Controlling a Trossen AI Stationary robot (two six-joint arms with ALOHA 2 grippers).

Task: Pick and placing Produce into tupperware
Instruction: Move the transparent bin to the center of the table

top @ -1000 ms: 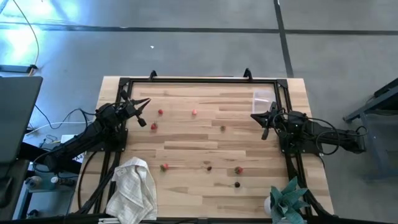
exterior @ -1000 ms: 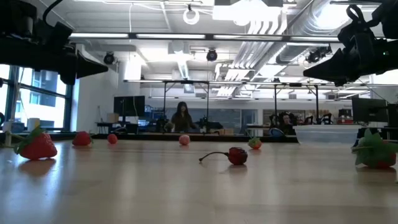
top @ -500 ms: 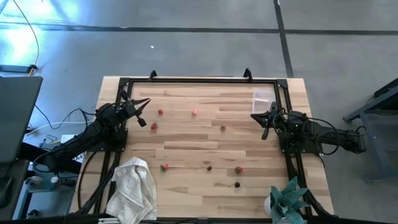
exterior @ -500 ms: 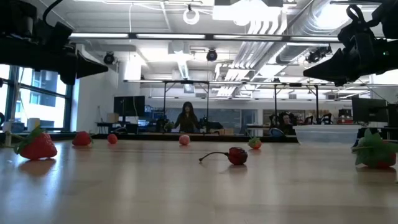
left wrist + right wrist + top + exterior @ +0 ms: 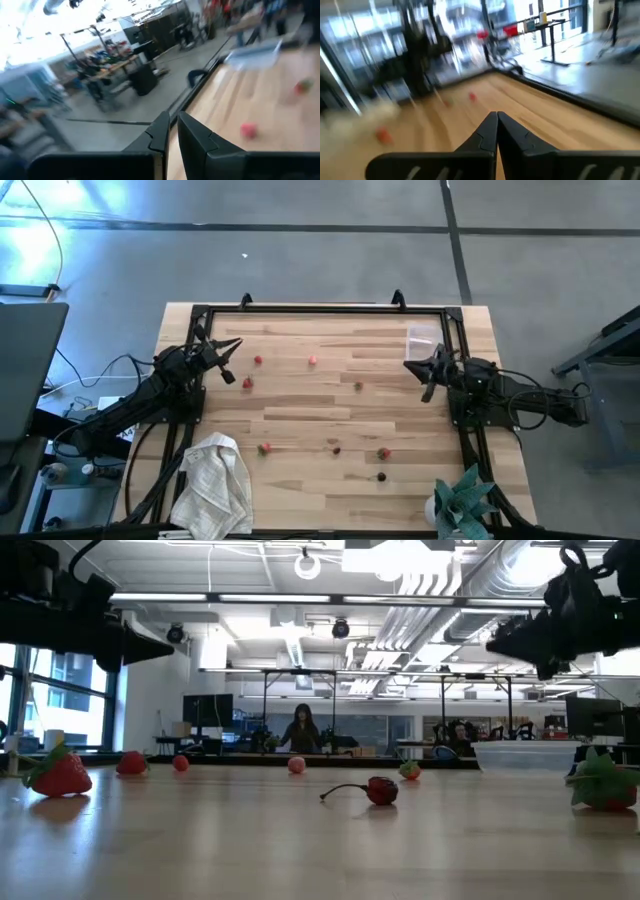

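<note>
The produce (image 5: 312, 361) lies scattered on the table (image 5: 300, 405), tupperware (image 5: 423, 337) empty beside the right gripper (image 5: 428, 370); both grippers look pressed together, so small berries may roll away

Grey concrete floor (image 5: 300, 250); exposed ceiling ducts (image 5: 430, 585); person (image 5: 301, 728) among distant desks.

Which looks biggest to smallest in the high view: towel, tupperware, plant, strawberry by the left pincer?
1. white towel
2. teal plant
3. tupperware
4. strawberry, smallest by far
</note>
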